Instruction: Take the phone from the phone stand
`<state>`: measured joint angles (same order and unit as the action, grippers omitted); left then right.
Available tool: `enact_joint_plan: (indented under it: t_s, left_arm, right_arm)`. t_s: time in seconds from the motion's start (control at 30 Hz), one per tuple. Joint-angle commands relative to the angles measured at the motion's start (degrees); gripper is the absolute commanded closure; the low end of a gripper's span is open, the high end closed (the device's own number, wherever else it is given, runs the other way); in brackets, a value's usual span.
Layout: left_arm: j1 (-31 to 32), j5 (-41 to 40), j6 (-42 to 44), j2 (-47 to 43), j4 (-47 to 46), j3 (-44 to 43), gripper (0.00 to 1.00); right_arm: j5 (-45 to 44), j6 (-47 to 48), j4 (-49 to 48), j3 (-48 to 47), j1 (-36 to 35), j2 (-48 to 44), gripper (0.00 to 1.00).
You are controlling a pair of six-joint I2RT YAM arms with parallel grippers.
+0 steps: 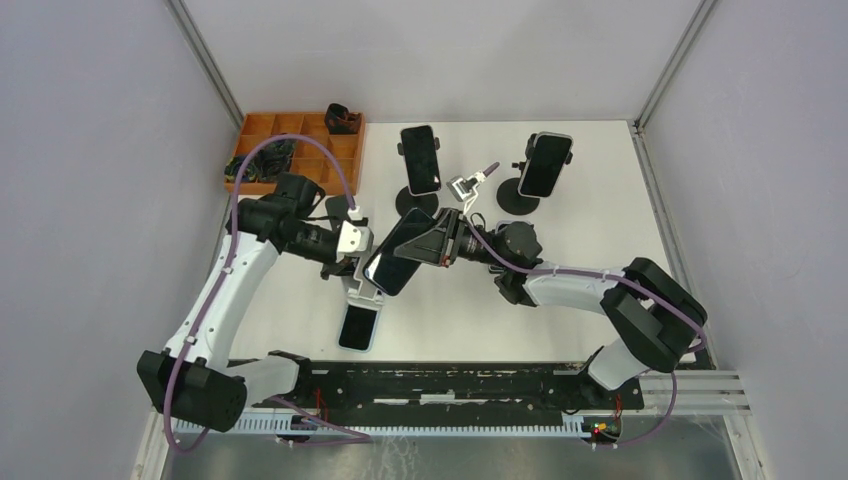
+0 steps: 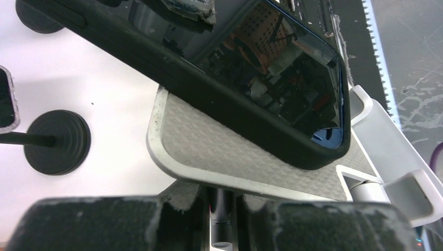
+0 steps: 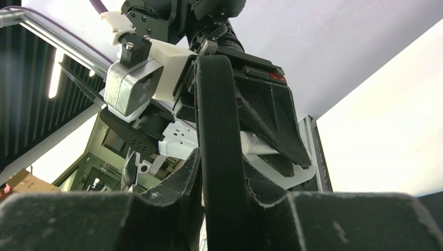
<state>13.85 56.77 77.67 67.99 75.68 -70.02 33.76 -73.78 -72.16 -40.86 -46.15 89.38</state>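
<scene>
A black phone [image 1: 398, 252] lies tilted over a white and silver phone stand [image 1: 352, 268] near the table's middle. My right gripper [image 1: 437, 245] is shut on the phone's upper end; in the right wrist view the phone's thin edge [image 3: 219, 130] runs up between the fingers [image 3: 177, 183]. My left gripper [image 1: 345, 262] is shut on the stand. In the left wrist view its fingers [image 2: 94, 222] pinch the stand just below the grey padded plate [image 2: 219, 151]. The phone's lower corner [image 2: 308, 141] rests over that plate, close to the white lip [image 2: 376, 136].
Two more phones stand on black round-base stands, one at the back middle [image 1: 421, 160] and one at the back right [image 1: 545, 165]. Another phone [image 1: 358, 327] lies flat near the front edge. An orange compartment tray [image 1: 262, 130] sits back left. The small grey camera on my right gripper shows between the stands.
</scene>
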Motion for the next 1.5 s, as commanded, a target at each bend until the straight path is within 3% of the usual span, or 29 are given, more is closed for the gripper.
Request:
enact_joint_plan:
  t_s: [0.0, 0.2, 0.4, 0.5, 0.83, 1.17, 1.2, 1.47]
  left_arm:
    - [0.4, -2.1, 0.6, -1.6, 0.4, -0.9, 0.98]
    - [0.4, -11.4, -3.1, -3.0, -8.3, 0.2, 0.98]
    - [0.2, -14.7, -5.5, -1.9, -11.1, -1.2, 0.98]
    - [0.2, -14.2, -6.3, -1.4, -11.5, -2.0, 0.98]
    - [0.2, -7.7, -11.2, -0.4, -10.8, -2.4, 0.98]
    - [0.2, -4.9, -10.8, -2.3, -9.5, 0.3, 0.98]
    - [0.2, -5.1, -10.8, -2.3, -9.4, 0.4, 0.98]
    - [0.2, -3.0, -11.1, -3.1, -10.2, 0.7, 0.98]
  right_arm:
    - [-7.1, -0.7, 0.6, 2.3, 5.6, -4.6, 0.94]
    - [-0.6, 5.5, 10.6, 3.5, 8.8, -10.0, 0.98]
    - [0.7, 15.1, 26.7, 3.5, 9.1, -13.5, 1.00]
    - [0.2, 15.3, 29.5, 5.5, 8.4, -12.4, 1.00]
    - [-1.9, 15.7, 36.9, 0.4, -3.5, 8.0, 1.00]
    - [-4.4, 15.7, 40.4, -8.0, -5.4, 19.9, 1.00]
    - [-5.3, 16.6, 43.4, -9.2, -5.4, 20.7, 0.97]
    - [-18.4, 23.8, 59.9, -9.7, -5.4, 18.1, 0.12]
